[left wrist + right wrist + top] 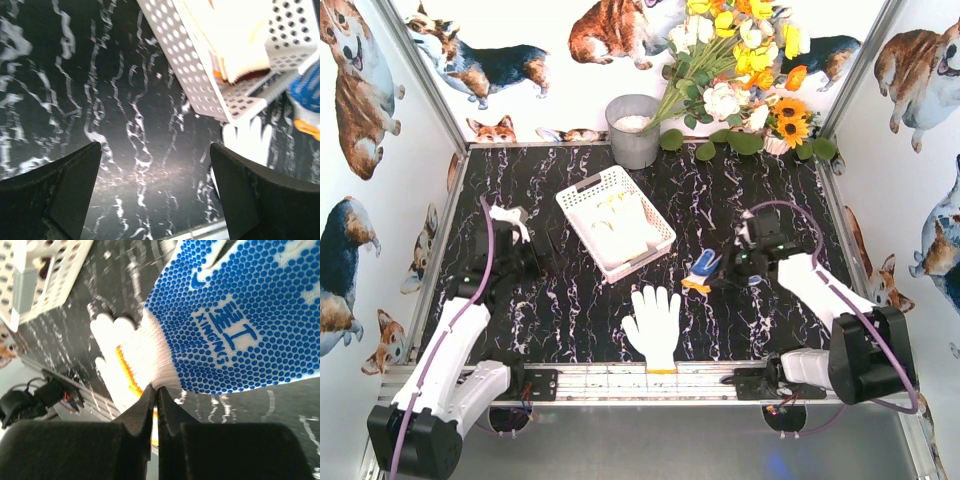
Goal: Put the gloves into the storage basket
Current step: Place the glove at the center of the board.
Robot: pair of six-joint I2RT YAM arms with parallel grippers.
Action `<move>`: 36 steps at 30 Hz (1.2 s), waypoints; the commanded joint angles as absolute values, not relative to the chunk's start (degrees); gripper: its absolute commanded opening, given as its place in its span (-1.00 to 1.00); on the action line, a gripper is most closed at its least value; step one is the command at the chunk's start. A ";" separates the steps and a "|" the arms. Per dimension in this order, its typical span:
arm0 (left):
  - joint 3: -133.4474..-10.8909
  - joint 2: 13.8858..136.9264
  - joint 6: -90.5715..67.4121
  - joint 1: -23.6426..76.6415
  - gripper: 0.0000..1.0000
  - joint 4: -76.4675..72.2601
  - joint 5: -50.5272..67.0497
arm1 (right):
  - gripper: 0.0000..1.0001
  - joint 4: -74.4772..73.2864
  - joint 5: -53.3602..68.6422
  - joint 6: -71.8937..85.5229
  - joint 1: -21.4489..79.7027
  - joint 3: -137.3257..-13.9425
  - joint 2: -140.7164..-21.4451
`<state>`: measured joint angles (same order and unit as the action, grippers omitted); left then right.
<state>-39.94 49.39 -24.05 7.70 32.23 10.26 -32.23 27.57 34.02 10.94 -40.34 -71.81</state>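
The white lattice storage basket [588,187] sits angled at mid-table with gloves [620,225] lying inside it. A white glove [654,322] with an orange cuff lies flat near the front edge. My right gripper [720,272] is shut on the white cuff of a blue-dotted glove [703,268], right of the basket; in the right wrist view the jaws [155,389] pinch that glove [235,315] above the white glove [117,360]. My left gripper [535,248] is left of the basket, open and holding nothing [155,147], with the basket's corner [200,75] ahead.
A grey metal bucket [633,130] stands behind the basket at the back wall. A bunch of artificial flowers [740,70] fills the back right corner. The metal rail [620,378] runs along the table's near edge.
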 commanded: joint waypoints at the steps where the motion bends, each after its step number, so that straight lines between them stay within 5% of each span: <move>1: -35.84 46.24 -33.66 8.65 0.65 27.41 21.40 | -1.00 -26.41 30.43 38.65 17.54 -39.70 -69.36; 16: -21.39 40.77 -56.75 25.92 0.45 10.96 24.22 | -0.96 -22.99 37.93 35.86 37.55 -37.64 -72.16; 18: -20.37 41.90 -58.55 28.90 0.39 8.71 23.12 | -0.84 -23.35 37.53 35.31 39.11 -37.62 -72.60; 21: -20.13 44.20 -60.13 32.96 0.38 6.92 20.96 | -0.29 -23.36 36.20 35.17 39.81 -37.89 -72.77; 25: -19.68 46.73 -62.87 38.38 0.36 4.78 18.02 | 0.13 -25.99 31.67 35.94 39.81 -40.18 -72.69; 36: -21.16 58.85 -67.49 50.54 -0.11 -5.46 12.48 | -0.03 -26.03 22.48 49.22 33.52 -35.93 -72.26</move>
<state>-19.38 55.33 -66.17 47.79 -0.49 15.16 -27.44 26.39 43.42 35.99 -38.28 -72.90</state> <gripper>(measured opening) 0.475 0.498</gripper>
